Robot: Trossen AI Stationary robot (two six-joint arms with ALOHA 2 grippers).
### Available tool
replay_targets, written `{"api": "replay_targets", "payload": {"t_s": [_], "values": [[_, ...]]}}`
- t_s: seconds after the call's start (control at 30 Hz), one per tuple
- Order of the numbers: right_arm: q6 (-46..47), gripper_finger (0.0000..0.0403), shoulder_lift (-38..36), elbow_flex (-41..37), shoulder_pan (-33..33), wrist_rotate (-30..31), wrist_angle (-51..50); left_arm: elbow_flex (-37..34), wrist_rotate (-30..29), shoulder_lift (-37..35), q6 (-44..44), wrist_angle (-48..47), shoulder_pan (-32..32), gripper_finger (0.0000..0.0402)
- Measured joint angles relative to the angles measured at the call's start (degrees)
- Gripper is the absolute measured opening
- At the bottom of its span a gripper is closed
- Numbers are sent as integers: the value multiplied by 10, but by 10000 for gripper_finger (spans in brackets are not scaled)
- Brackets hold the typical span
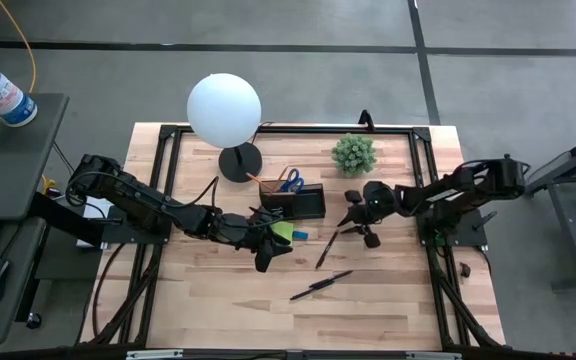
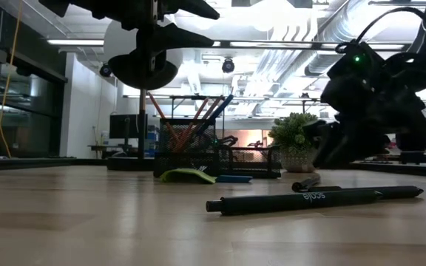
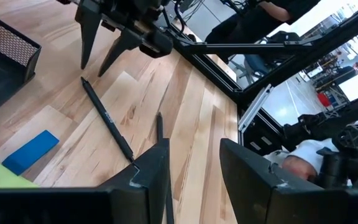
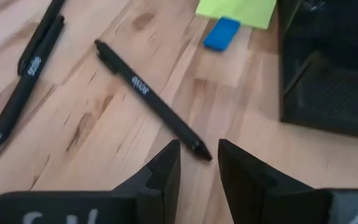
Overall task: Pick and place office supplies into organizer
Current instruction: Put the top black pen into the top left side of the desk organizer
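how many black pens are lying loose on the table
3. One black pen lies just below the right gripper, near the organizer. Two more lie together, overlapping, nearer the table's front edge. Any inside the organizer aren't counted.

hidden and cut-off parts
the organizer (image 4: 328, 68) is cut by the frame edge; the sticky-note pad (image 1: 282, 232) is partly covered beside it.
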Motion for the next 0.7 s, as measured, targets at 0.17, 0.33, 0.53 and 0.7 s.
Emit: {"api": "replay_targets", "payload": {"t_s": [0.17, 0.33, 0.53, 0.7], "values": [[-4, 99, 40, 0, 0, -2, 20, 0, 0, 0, 1, -3, 0, 129], [-4, 99, 74, 6, 0, -6, 41, 0, 0, 0, 8, -2, 0, 129], [-8, 99, 84, 22, 0, -6, 37, 0, 0, 0, 9, -2, 0, 129], [-22, 99, 84, 31, 0, -16, 6, 0, 0, 0, 12, -2, 0, 129]]}}
